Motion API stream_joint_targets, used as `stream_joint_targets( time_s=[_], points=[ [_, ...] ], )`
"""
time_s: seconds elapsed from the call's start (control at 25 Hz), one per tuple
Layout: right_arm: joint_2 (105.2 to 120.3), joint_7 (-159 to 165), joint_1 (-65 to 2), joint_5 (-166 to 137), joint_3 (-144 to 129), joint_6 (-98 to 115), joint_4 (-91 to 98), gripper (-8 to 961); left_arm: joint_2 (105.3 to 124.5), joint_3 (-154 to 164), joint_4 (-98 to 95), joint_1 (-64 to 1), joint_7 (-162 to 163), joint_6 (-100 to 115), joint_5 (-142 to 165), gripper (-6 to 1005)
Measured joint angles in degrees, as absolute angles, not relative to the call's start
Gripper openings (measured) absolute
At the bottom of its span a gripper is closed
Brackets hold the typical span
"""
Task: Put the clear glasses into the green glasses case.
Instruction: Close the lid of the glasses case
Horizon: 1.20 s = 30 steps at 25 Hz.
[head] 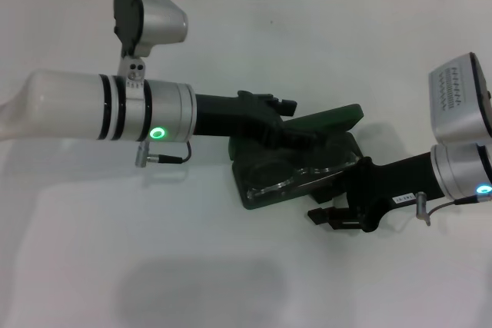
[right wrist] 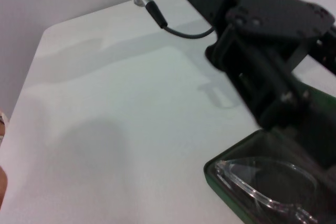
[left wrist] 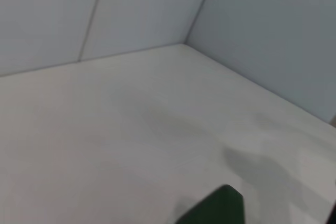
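Head view, left to right. The left arm reaches across the white counter (head: pixel 92 266) to the green glasses case (head: pixel 254 190), which lies open at centre with its lid (head: pixel 334 118) raised on the far side. The left gripper (head: pixel 270 117) stands over the far edge of the case, against the lid; its fingers are open. The clear glasses (head: pixel 296 178) lie inside the lower tray of the case, lens and arms within the rim as far as can be seen. The right wrist view confirms this: the transparent lens (right wrist: pixel 268 179) rests on the dark lining, with the left arm's dark gripper body above it. To the right, the right gripper (head: pixel 332 217) sits just beside the near right corner of the case, low over the counter; its fingers appear parted and hold nothing.

Step in hand, as judged: placement looks essentially complete, and the arms are at the stage of release or of closing the lid. The next move calls for keeping the right gripper clear of the rim and, if the lid is to be lowered, for the left gripper to bring it down without catching the arms of the glasses.
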<state>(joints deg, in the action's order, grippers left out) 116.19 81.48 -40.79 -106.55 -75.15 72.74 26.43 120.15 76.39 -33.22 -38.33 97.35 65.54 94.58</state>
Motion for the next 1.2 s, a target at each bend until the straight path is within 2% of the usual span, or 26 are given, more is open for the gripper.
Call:
stream_joint_targets(
  time_s=[0.56,0.76,1.2],
  points=[
    [116.21,81.41,-40.83,-103.27,-78.28,71.74,26.24,411,119.58,71.72,-37.24,-35.34,91.95,64.22,88.13,881],
    [116.21,81.42,-40.93,-101.69,-79.56,71.74,26.22,417,119.71,71.88,-36.46,-36.24,94.53,57.03,95.90,881],
    [116.19,81.45,-41.05,-100.09,-80.72,70.69,26.13,430,119.74,76.98,-34.90,-39.14,97.74,56.36,100.74,880]
  ],
)
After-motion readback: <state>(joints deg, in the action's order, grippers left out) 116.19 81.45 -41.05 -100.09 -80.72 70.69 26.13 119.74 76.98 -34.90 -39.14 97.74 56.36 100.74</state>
